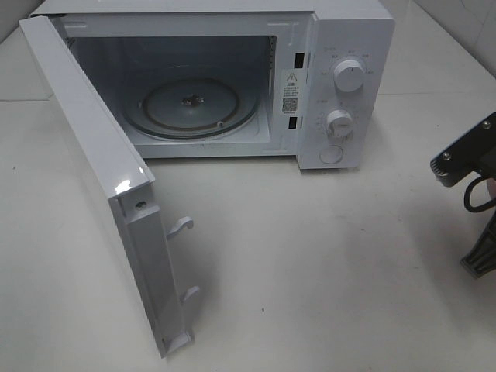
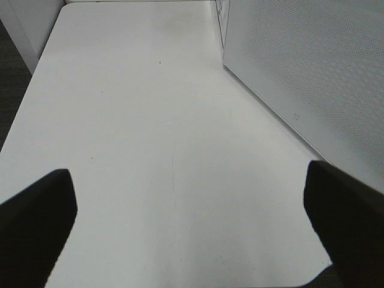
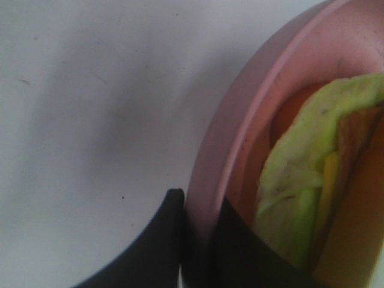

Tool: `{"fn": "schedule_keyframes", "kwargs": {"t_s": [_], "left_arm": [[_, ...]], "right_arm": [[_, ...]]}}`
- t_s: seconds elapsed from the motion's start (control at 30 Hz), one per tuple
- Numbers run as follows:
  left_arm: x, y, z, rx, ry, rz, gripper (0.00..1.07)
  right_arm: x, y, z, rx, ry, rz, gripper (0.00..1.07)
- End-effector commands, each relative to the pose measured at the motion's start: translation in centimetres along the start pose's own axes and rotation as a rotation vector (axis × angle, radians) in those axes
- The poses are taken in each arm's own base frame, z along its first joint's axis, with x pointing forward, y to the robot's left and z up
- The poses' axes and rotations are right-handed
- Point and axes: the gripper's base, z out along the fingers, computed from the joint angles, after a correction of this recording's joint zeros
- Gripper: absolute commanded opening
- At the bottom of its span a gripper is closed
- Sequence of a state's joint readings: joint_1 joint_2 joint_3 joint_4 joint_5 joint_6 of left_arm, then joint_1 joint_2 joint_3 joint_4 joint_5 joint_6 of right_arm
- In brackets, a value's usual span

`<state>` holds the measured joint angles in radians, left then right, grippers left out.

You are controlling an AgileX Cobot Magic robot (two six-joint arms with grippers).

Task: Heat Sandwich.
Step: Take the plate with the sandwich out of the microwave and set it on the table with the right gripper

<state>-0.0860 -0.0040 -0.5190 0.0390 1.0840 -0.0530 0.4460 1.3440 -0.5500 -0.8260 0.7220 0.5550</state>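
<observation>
The sandwich (image 3: 300, 174), yellowish-green with a brownish edge, lies on a round pink plate (image 3: 240, 108) in the right wrist view. My right gripper (image 3: 195, 207) is shut on the plate's rim, one finger outside it and one inside. In the exterior view only the right arm (image 1: 465, 163) shows at the right edge; plate and sandwich are out of that view. The white microwave (image 1: 341, 85) stands at the back with its door (image 1: 93, 155) swung open to the left and its glass turntable (image 1: 198, 105) bare. My left gripper (image 2: 189, 204) is open and empty above the table.
The open door juts forward over the left part of the white table (image 1: 310, 263); its outer face shows in the left wrist view (image 2: 300, 72). Two door latch hooks (image 1: 180, 226) stick out from its edge. The control knobs (image 1: 349, 77) are on the microwave's right panel.
</observation>
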Motion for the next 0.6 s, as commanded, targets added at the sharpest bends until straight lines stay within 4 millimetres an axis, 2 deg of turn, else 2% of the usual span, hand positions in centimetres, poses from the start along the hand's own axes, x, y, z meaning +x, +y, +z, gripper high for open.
{"fn": "schedule_keyframes", "kwargs": {"t_s": [0.03, 0.6], "left_arm": [[0.0, 0.0, -0.2, -0.001, -0.028, -0.005, 0.98], [0.0, 0.0, -0.2, -0.001, -0.028, -0.004, 0.98]], "right_arm": [[-0.3, -0.7, 1.2, 0.056, 0.005, 0.032, 0.00], [-1.3, -0.4, 6.0, 0.085, 0.067, 0.109, 0.01]]}}
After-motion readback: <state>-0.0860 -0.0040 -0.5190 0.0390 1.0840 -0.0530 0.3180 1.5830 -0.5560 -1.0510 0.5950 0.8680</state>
